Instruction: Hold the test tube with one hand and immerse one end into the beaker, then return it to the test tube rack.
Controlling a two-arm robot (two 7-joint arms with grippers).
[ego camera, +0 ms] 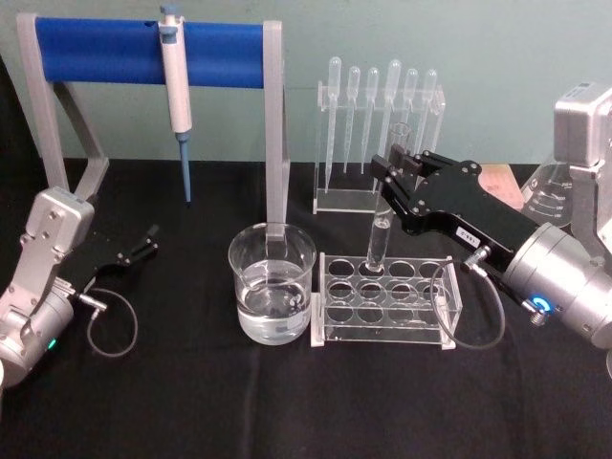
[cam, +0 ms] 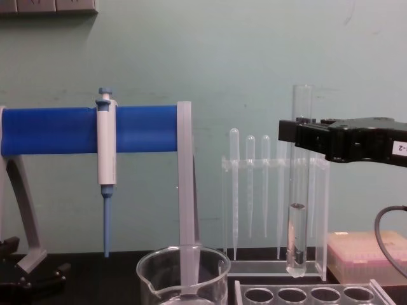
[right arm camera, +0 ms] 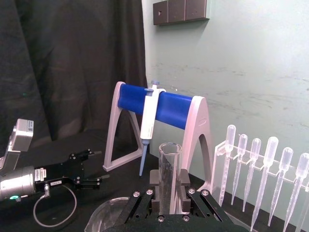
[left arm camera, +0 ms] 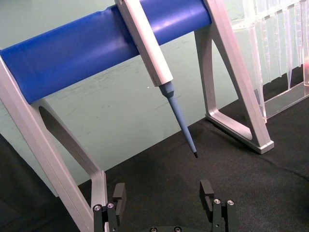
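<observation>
right pincer [ego camera: 390, 164] clenched on the test tube [ego camera: 382, 229], holding it upright at the back row of the rack [ego camera: 382, 327], just right of the beaker [ego camera: 251, 279]. left pincer [ego camera: 145, 243] released, low at the surface [ego camera: 191, 402].

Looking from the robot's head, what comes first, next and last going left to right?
Left pincer, open → pipettor → beaker → tube, gripped by the right pincer → flask.

- A white-and-blue pipettor [ego camera: 176, 81] is hanging tip down from the blue bar of a grey stand [ego camera: 96, 53], which is standing along the far left edge of the black table [ego camera: 287, 411].
- A row of bulb-topped pipettes [ego camera: 392, 96] is hanging in a clear holder [ego camera: 346, 203] at the far edge.
- A conical flask [ego camera: 550, 196] is standing near the far right corner.
</observation>
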